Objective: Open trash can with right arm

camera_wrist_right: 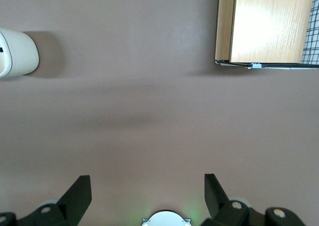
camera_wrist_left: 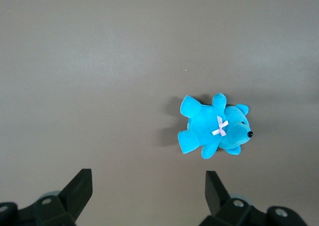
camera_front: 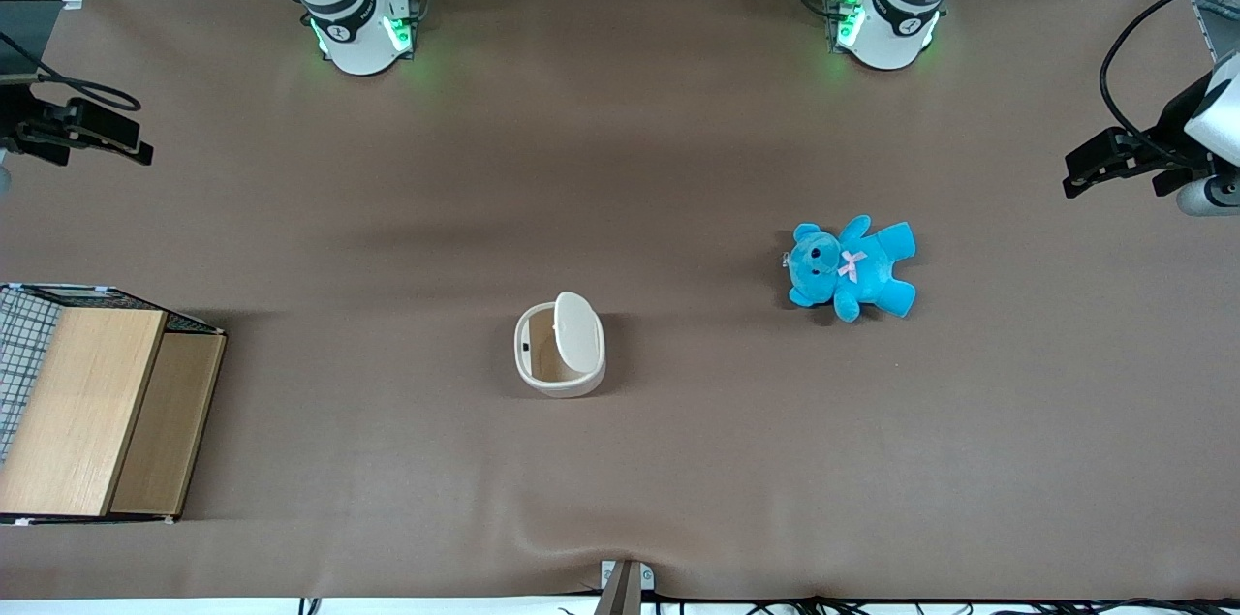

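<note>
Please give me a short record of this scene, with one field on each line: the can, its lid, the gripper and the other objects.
trash can: on the brown table
lid: raised, tan inside shows
gripper: open, holding nothing, high over bare table, apart from the can
blue teddy bear: lying toward the parked arm's end
wooden box: at the working arm's end

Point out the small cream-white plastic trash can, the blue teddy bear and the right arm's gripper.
Small cream-white plastic trash can (camera_front: 572,336): front view, raised lid.
Blue teddy bear (camera_front: 865,268): front view, belly.
Right arm's gripper (camera_wrist_right: 148,195): right wrist view, between open jaws, over bare table.
</note>
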